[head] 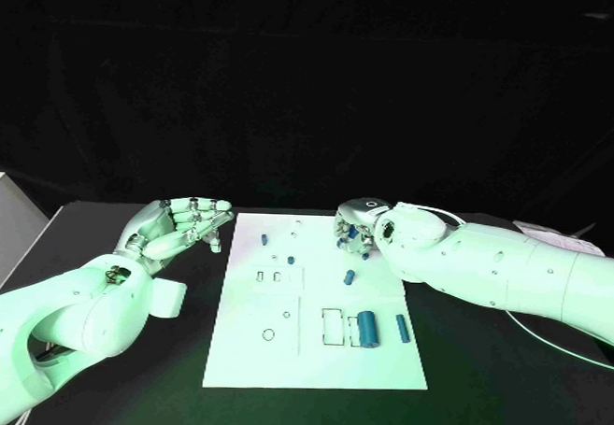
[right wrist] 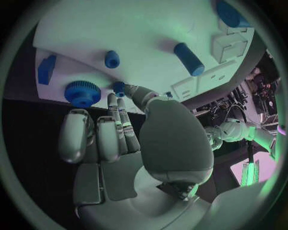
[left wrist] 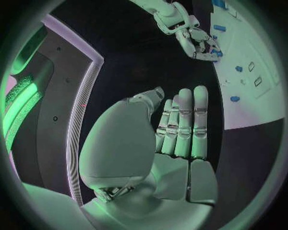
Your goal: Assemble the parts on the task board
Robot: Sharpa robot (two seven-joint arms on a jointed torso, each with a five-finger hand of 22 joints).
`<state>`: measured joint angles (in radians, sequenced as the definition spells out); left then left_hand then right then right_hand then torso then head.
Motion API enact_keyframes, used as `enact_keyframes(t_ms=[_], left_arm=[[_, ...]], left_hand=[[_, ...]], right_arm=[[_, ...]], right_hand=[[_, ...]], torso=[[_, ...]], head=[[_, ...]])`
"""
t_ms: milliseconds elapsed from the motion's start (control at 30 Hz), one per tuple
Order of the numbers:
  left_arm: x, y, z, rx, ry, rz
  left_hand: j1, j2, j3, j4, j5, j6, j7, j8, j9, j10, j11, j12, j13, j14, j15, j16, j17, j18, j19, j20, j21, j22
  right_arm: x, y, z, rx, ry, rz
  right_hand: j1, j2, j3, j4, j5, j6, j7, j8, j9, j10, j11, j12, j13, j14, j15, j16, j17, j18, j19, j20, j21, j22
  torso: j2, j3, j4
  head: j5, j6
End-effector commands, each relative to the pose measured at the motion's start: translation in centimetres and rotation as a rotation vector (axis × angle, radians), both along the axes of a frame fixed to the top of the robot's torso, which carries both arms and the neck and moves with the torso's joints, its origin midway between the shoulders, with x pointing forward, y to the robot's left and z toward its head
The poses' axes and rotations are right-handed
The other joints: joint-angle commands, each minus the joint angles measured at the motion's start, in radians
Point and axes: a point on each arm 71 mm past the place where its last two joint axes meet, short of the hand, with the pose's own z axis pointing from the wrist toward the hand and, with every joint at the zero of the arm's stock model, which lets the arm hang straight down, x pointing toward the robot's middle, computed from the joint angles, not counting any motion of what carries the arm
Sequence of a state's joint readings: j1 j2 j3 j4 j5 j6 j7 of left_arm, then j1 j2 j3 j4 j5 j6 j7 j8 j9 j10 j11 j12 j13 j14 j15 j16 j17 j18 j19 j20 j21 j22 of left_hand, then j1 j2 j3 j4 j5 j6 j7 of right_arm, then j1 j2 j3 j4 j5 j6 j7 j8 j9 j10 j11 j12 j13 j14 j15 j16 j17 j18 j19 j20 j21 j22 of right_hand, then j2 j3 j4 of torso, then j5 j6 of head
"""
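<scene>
A: Head view, as we read it: the task board (head: pixel 316 353) lies mid-tabletop. Our left hand (head: pixel 185 222) hovers off the board's left edge, fingers straight and together, holding nothing.

B: Right wrist view adds that our right hand (right wrist: pixel 120 129) rests at the board's far right corner, fingertips (right wrist: pixel 114 98) against a small blue peg (right wrist: pixel 119 87), beside the blue gear (right wrist: pixel 82 93). Whether they pinch it, we cannot tell. A blue cylinder (head: pixel 367 328) lies toward the near right corner.

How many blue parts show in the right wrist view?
7: a gear, a block, a peg, another peg by the right hand, a cylinder, a bigger cylinder, a small part just past the thumb. The hand may hide more.
</scene>
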<state>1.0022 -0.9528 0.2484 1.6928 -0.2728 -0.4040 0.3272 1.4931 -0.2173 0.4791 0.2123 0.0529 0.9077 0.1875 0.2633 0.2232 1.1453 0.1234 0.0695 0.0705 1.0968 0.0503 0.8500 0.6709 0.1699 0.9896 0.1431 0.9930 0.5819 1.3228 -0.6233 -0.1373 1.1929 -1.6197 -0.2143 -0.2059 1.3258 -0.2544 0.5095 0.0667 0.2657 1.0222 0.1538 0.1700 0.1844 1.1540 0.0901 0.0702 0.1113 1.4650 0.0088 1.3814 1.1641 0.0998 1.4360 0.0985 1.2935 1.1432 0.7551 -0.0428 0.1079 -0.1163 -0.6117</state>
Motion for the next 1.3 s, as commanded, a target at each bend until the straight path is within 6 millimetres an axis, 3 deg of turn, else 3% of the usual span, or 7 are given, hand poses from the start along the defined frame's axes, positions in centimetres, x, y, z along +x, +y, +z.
enact_keyframes(t_ms=[33,467,567,1000,1300], left_arm=[[0.0,-0.1,0.1,0.005,-0.009,-0.001],[0.0,0.1,0.2,0.007,-0.008,0.001],[0.0,0.1,0.2,0.007,-0.007,0.002],[0.0,0.2,0.1,0.008,-0.007,0.004],[0.0,0.3,0.1,0.006,-0.009,0.014]], left_hand=[[-0.006,0.005,0.004,0.001,-0.001,-0.006,0.000,-0.004,0.002,-0.005,0.001,-0.004,0.000,-0.005,-0.002,0.003,0.002,0.014,-0.004,0.000,0.002,0.001],[-0.005,0.005,0.006,-0.001,-0.001,-0.006,0.000,-0.003,0.002,-0.005,0.001,-0.003,0.000,-0.005,-0.001,0.004,0.002,0.014,-0.005,0.000,0.003,0.002],[-0.005,0.005,0.006,-0.001,-0.001,-0.006,0.000,-0.003,0.002,-0.005,0.001,-0.003,0.000,-0.005,-0.001,0.004,0.002,0.014,-0.005,0.000,0.003,0.002],[-0.005,0.005,0.007,-0.002,-0.001,-0.007,0.001,-0.004,0.002,-0.007,0.002,-0.003,0.000,-0.006,-0.001,0.005,0.002,0.014,-0.006,0.000,0.005,0.003],[-0.003,0.005,0.010,-0.005,-0.001,-0.010,0.002,-0.005,0.003,-0.010,0.003,-0.004,0.000,-0.003,-0.001,0.009,0.004,0.014,-0.006,0.000,0.010,0.005]], right_arm=[[0.0,0.2,-0.2,-0.015,0.011,0.010],[0.2,0.1,-0.3,-0.025,0.020,0.001],[0.2,0.1,-0.3,-0.025,0.013,0.002],[-0.3,0.8,0.8,0.035,-0.119,0.010],[-0.4,1.9,2.0,0.115,-0.228,0.006]], right_hand=[[0.000,0.009,0.007,0.001,0.004,0.009,0.000,0.005,0.002,0.008,0.000,-0.001,0.002,0.036,-0.007,0.004,-0.002,-0.019,0.010,0.000,0.003,0.002],[0.012,0.025,0.043,0.005,0.003,0.029,-0.002,0.020,0.017,0.026,-0.003,-0.003,0.006,0.035,-0.008,0.010,-0.003,-0.020,0.011,-0.001,0.008,0.012],[0.017,0.025,0.061,0.004,-0.023,0.031,-0.003,0.024,0.023,0.030,-0.004,-0.005,0.006,0.034,-0.009,0.012,-0.003,-0.021,0.011,-0.002,0.009,0.016],[0.059,0.024,0.114,-0.038,-0.031,0.046,-0.006,0.041,0.045,0.072,-0.012,0.000,0.015,0.034,-0.016,0.020,0.000,-0.026,0.019,-0.007,0.030,0.049],[0.067,0.028,0.129,-0.053,-0.034,0.050,-0.008,0.046,0.055,0.093,-0.016,0.002,0.021,0.035,-0.019,0.025,0.005,-0.028,0.021,-0.010,0.037,0.061]], torso=[[0.004,-0.0006,0.0020],[0.008,-0.0009,0.0015],[0.008,-0.0009,0.0013],[0.009,-0.0030,0.0027],[0.010,-0.0047,0.0071]], head=[[0.001,0.001],[0.002,-0.001],[0.001,-0.001],[0.000,0.011],[0.003,0.020]])
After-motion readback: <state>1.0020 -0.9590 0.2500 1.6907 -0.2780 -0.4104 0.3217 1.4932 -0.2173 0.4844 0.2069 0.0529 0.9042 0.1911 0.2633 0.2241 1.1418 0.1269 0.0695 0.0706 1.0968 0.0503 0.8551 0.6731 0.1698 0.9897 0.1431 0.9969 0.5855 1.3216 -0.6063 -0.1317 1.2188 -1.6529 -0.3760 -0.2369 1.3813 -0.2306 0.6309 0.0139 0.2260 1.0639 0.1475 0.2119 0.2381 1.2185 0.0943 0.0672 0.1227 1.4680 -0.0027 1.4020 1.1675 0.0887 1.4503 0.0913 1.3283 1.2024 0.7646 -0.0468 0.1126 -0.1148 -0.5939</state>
